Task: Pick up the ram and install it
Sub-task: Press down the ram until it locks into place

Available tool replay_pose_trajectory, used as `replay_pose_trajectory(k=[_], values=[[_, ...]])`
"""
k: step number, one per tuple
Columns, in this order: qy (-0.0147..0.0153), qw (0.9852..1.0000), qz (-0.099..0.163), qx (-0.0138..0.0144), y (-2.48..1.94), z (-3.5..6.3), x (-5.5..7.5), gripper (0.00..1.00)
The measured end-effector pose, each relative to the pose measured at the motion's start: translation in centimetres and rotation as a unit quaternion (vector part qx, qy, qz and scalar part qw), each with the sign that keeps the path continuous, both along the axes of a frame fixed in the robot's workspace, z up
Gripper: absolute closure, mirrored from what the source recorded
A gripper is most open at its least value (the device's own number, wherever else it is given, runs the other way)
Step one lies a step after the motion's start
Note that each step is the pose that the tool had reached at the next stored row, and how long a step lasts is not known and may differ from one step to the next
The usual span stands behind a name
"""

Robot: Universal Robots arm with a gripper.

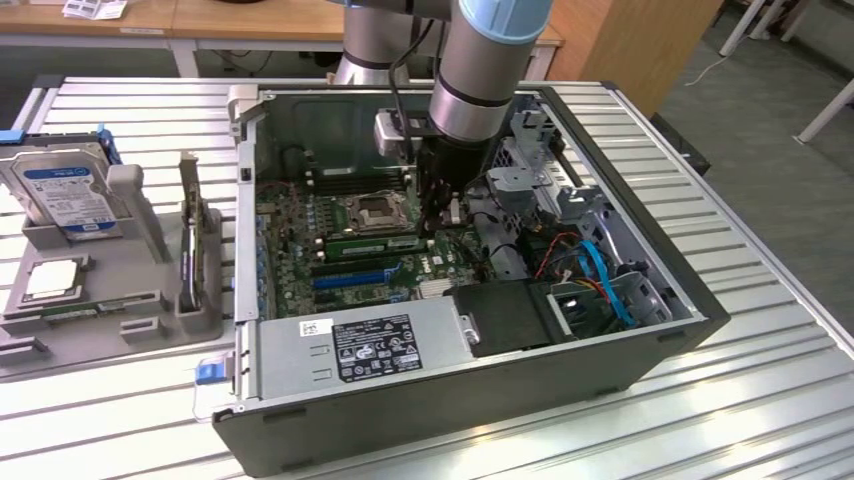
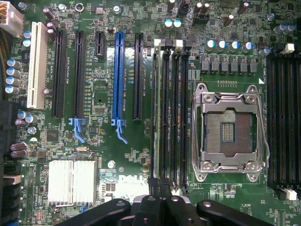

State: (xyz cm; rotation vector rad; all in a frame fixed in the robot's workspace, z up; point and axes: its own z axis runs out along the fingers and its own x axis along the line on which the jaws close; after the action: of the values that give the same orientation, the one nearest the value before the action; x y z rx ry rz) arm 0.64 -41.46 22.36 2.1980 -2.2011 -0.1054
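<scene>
Right, the grey-sleeved robot arm is reaching deep into the open black computer case (image 1: 641, 330), which fills the centre of the exterior view. Its black two-finger gripper (image 1: 443, 225) is down at the green motherboard (image 1: 300, 265). The jaws are pressed together, and in the wrist view the gripper (image 2: 160, 186) shows its dark fingertips (image 2: 153, 184) meeting tip to tip, with no gap I can make out.

The ram (image 1: 367, 243) is a long thin green stick with dark chips. It lies along the bank of black memory slots (image 2: 174, 113), just below the square silver CPU socket (image 1: 374, 210) in the exterior view. Its near end sits right at the gripper's foot, towards the exterior view's right. I cannot tell whether the tips are touching it.

Over at the exterior view's left, a grey plastic parts tray (image 1: 140, 300) carries a silver hard drive (image 1: 60, 190) standing upright — well apart from the action.
</scene>
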Motion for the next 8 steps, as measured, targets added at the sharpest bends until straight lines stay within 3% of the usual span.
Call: replay_pose_trajectory(k=[8], values=[[0.0, 1.0, 0.0, -0.0001, 0.0, -0.07, 0.0, 0.9]])
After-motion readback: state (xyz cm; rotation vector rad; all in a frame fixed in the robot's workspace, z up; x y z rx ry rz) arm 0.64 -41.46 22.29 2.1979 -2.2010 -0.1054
